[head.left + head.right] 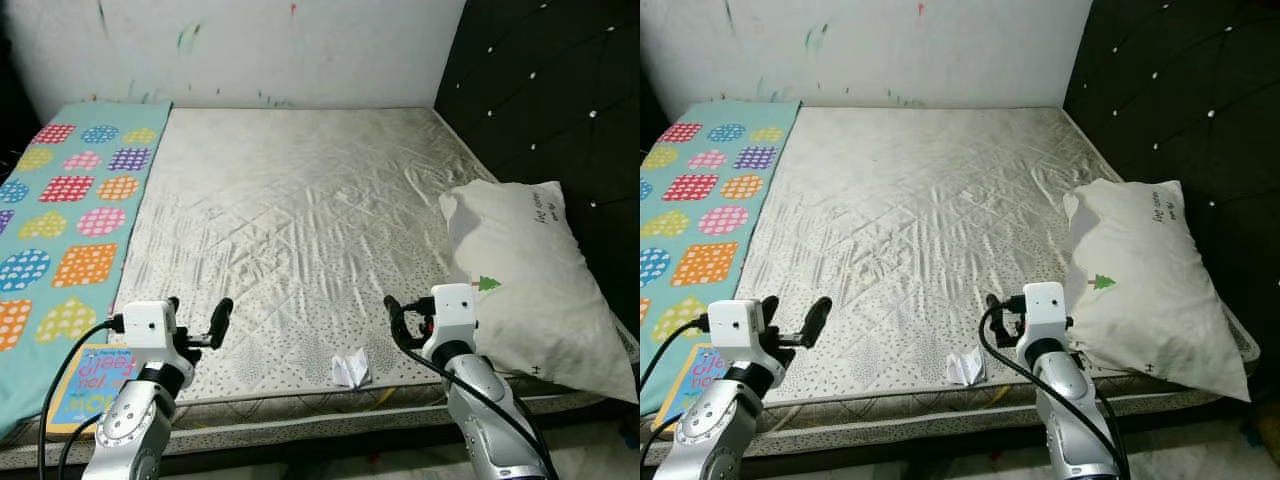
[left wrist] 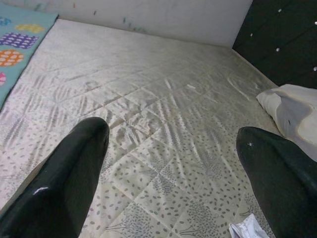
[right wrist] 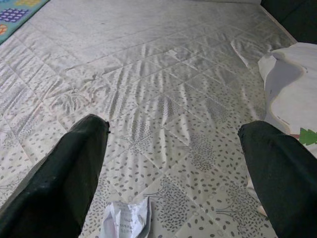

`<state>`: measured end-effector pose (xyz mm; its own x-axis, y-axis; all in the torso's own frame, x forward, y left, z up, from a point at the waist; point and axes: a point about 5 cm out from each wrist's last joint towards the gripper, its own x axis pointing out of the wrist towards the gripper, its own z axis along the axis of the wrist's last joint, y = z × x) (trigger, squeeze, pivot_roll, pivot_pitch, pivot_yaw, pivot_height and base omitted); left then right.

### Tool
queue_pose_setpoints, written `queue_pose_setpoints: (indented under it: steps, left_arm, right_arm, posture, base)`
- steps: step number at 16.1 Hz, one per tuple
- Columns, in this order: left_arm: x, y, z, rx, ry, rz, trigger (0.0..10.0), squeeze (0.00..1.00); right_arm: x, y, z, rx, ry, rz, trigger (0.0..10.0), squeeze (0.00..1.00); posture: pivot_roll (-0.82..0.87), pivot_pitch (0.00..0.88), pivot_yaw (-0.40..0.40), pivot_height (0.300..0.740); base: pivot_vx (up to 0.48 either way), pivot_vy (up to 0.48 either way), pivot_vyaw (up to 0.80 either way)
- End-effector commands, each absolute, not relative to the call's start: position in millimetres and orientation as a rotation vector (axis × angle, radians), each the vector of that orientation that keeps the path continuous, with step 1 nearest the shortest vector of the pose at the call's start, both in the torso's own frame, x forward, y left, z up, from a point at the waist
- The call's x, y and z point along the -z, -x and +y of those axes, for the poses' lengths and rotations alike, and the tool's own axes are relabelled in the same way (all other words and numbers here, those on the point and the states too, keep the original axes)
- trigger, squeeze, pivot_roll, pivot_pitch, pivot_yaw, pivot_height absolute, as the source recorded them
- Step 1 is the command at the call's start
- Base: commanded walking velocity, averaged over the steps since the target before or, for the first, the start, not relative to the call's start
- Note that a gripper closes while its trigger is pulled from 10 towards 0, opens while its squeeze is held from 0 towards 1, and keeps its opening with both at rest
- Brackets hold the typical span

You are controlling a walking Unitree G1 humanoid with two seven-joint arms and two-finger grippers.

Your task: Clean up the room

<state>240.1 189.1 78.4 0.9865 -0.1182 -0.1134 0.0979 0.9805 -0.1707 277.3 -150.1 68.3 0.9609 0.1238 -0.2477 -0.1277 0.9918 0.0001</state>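
Observation:
A crumpled white paper (image 1: 350, 370) lies on the pale quilted mattress (image 1: 300, 210) close to its front edge. My left gripper (image 1: 198, 315) hovers open over the front left of the mattress, left of the paper, with nothing between its fingers. My right gripper (image 1: 405, 318) is open too, just right of the paper and beside a white pillow (image 1: 530, 285). The paper (image 3: 126, 220) sits below and between the right gripper's fingers (image 3: 74, 168) in the right wrist view. A children's book (image 1: 90, 385) lies on the colourful blanket by my left arm.
A teal blanket (image 1: 60, 210) with bright hearts and circles covers the bed's left strip. A dark tufted headboard (image 1: 560, 90) runs along the right side. A white wall (image 1: 250, 45) with paint marks stands behind the bed.

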Motion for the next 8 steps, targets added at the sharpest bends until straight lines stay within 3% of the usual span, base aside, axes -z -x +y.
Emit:
queue_pose_setpoints:
  steps: [1, 6, 8]
  left_arm:
    - [-81.6, -239.9, 187.3, 0.121, 0.166, 0.119, 10.0, 0.00]
    - [-81.8, -243.7, 188.0, 0.124, 0.156, 0.117, 10.0, 0.00]
    - [-80.9, -246.0, 188.9, 0.113, 0.148, 0.125, 10.0, 0.00]
  right_arm:
    - [-73.8, -278.5, -151.3, -0.130, 0.027, 0.234, 10.0, 0.00]
    - [-75.8, -281.8, -151.1, -0.126, 0.023, 0.220, 10.0, 0.00]
    - [-76.9, -283.9, -151.2, -0.124, 0.024, 0.213, 10.0, 0.00]
  posture:
    - [-0.09, 0.017, -0.045, 0.740]
    - [-0.09, 0.005, -0.042, 0.740]
    - [-0.09, 0.002, -0.044, 0.740]
  base:
    - [0.247, 0.000, 0.00]
    - [0.247, 0.000, 0.00]
    - [0.000, 0.000, 0.00]
